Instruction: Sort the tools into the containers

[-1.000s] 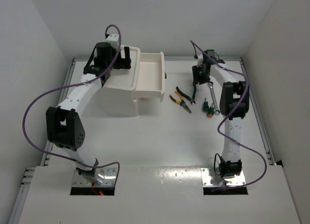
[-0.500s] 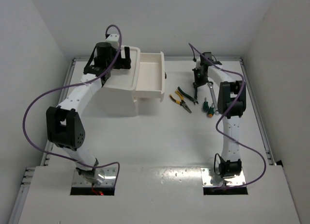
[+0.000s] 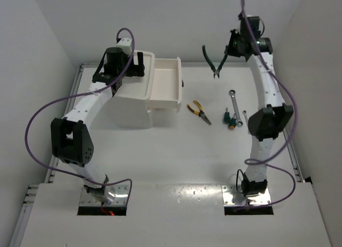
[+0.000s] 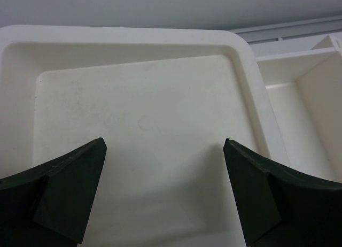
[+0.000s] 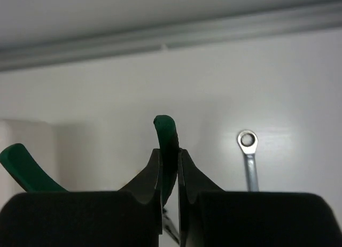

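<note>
The right gripper (image 5: 170, 162) pinches 1 handle of the green pliers (image 3: 212, 61) and holds them in the air, right of the open drawer (image 3: 175, 81). The left gripper (image 3: 140, 64) hovers, spread, over the top tray (image 4: 240, 60). Yellow pliers (image 3: 199, 111), 2 wrenches (image 3: 233, 101) and 2 screwdrivers (image 3: 230, 120) lie on the table (image 3: 176, 145).

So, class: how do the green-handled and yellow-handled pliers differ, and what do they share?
The green-handled pliers hang in the air, pinched by the right gripper; the yellow-handled pliers lie on the table. The green-handled pair's handles gape wide; the yellow-handled pair's sit closer. Both are outside the drawer unit.
</note>
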Robot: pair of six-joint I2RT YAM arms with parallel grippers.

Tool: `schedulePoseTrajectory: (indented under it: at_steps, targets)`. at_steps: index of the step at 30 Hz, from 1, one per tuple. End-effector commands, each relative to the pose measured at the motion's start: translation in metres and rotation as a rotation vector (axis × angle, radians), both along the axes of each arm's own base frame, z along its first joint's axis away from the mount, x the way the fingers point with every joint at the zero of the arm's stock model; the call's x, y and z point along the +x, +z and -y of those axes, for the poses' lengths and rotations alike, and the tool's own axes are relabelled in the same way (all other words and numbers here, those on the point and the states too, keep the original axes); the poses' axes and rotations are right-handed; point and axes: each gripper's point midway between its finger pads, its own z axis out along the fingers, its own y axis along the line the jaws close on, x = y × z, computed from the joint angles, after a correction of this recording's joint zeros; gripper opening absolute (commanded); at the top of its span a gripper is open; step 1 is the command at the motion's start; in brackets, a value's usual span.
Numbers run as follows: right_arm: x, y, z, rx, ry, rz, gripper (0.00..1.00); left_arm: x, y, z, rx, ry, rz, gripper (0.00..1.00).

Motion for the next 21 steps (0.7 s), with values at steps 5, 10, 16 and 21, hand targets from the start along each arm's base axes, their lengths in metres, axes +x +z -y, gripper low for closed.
schedulePoseTrajectory:
  at_steps: [5,10,16,21]
  targets:
    - [-0.037,0.162,-0.064,0.454,0.069,0.336,0.0,-0.066,-0.116,-0.005,0.036,0.02,-0.442,1.0]
    - [-0.022,0.161,-0.106,0.573,0.054,0.286,0.0,-0.066,-0.116,-0.003,0.043,0.019,-0.44,1.0]
    - [-0.022,0.129,-0.159,0.548,0.05,0.218,0.0,-0.066,-0.106,0.0,0.051,0.012,-0.409,1.0]
    - [-0.021,0.13,-0.21,0.678,0.133,0.212,0.0,-0.07,-0.11,-0.001,0.053,0.012,-0.418,1.0]
